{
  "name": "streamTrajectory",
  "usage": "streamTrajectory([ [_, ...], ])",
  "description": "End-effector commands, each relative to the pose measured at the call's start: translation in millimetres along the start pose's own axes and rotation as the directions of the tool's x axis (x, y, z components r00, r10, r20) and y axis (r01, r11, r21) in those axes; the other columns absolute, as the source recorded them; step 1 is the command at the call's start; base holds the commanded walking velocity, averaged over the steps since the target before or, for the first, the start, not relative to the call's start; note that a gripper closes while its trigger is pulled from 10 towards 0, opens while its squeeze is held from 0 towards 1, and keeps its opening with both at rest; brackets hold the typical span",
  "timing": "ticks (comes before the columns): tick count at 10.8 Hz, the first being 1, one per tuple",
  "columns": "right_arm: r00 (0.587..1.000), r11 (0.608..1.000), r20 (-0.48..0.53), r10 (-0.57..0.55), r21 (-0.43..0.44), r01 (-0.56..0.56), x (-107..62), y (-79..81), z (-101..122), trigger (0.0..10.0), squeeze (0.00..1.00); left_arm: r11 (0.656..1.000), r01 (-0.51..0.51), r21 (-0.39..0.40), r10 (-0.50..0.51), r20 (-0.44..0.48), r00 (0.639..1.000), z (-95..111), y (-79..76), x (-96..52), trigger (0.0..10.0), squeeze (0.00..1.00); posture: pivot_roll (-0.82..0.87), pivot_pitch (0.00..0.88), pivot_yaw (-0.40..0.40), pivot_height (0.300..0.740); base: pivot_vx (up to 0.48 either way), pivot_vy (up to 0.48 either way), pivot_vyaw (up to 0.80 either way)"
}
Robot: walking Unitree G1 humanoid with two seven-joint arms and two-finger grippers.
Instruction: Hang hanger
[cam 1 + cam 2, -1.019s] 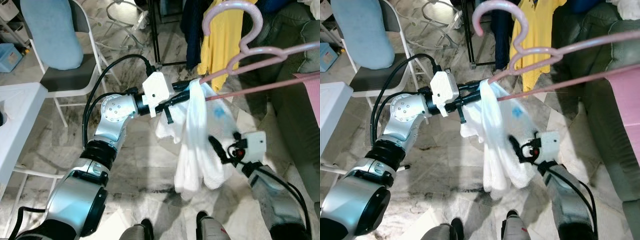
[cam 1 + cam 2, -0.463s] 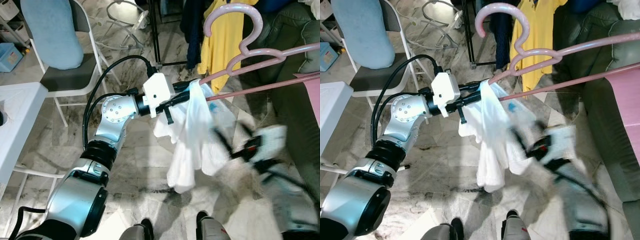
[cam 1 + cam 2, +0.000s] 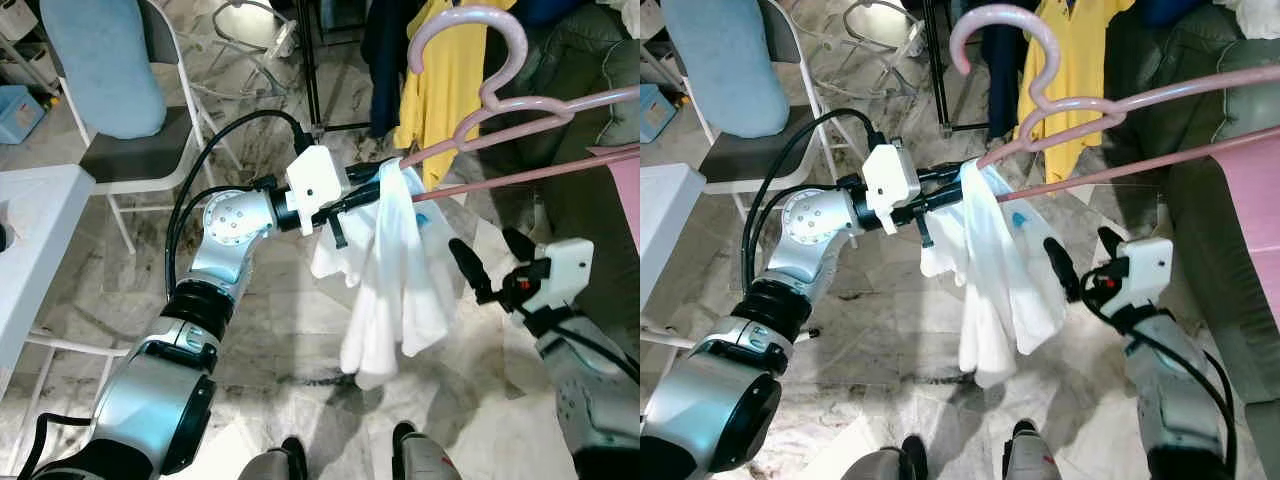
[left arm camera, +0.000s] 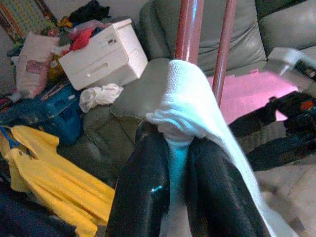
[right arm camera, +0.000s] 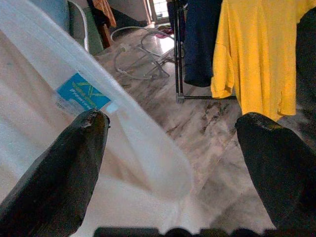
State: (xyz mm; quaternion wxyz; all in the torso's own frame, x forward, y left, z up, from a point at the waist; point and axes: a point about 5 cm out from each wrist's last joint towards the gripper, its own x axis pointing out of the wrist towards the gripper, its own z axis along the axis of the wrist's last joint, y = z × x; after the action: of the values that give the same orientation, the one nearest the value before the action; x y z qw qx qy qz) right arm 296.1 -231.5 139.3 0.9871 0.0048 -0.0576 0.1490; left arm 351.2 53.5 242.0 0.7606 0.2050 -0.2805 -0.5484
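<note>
A: The left gripper (image 3: 372,187) stays clenched on the white cloth garment (image 3: 390,275) at the end of the pink plastic hanger (image 3: 500,100). In the left wrist view, its two black fingers (image 4: 143,197) pinch the fabric just below the hanger's two bars.

B: What differs from a second ago?

A: The right gripper (image 3: 490,260) has risen and moved off to the right. Before, it was against the garment's lower part; now it is beside the garment, apart from it, fingers spread and holding nothing. The garment's hem hangs narrower and has dropped free.

B: Counts?

A: One hanger, held in the air slanting up to the right, hook uppermost. One white garment draped on it. One yellow shirt (image 3: 445,70) hanging behind, beside a dark one (image 5: 200,39). One folding chair with a blue cushion (image 3: 100,65), one white table (image 3: 30,250).
</note>
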Motion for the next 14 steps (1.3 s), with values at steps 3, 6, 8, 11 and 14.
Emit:
streamTrajectory([
  [3, 0.999, 1.000, -0.036, 0.002, 0.018, -0.001, 6.3, 1.3, -13, 10.0, 0.00, 1.000, 0.002, 0.031, -0.006, 0.129, 0.992, 24, 5.9, 4.8, 0.0, 0.00, -0.20, 0.250, 0.154, 0.740, 0.000, 0.000, 0.00],
  [6, 0.986, 0.996, -0.160, -0.053, 0.061, 0.063, 4.8, -1.5, -44, 1.6, 0.00, 0.999, 0.004, 0.033, -0.010, 0.185, 0.983, 39, 6.7, 7.6, 0.0, 0.00, -0.18, 0.217, 0.148, 0.740, 0.000, 0.000, 0.00],
  [8, 0.981, 0.995, -0.185, -0.064, 0.061, 0.076, 4.1, -2.5, -48, 0.0, 0.00, 0.999, 0.004, 0.034, -0.010, 0.190, 0.982, 41, 7.1, 8.3, 0.0, 0.00, -0.17, 0.212, 0.150, 0.740, 0.000, 0.000, 0.00],
  [11, 0.981, 0.995, -0.185, -0.064, 0.061, 0.076, 4.1, -2.5, -48, 0.0, 0.00, 0.999, 0.004, 0.034, -0.010, 0.190, 0.982, 41, 7.1, 8.3, 0.0, 0.00, -0.17, 0.212, 0.150, 0.740, 0.000, 0.000, 0.00],
  [14, 0.981, 0.995, -0.185, -0.064, 0.061, 0.076, 4.1, -2.5, -48, 0.0, 0.00, 0.999, 0.004, 0.034, -0.010, 0.190, 0.982, 41, 7.1, 8.3, 0.0, 0.00, -0.17, 0.212, 0.150, 0.740, 0.000, 0.000, 0.00],
])
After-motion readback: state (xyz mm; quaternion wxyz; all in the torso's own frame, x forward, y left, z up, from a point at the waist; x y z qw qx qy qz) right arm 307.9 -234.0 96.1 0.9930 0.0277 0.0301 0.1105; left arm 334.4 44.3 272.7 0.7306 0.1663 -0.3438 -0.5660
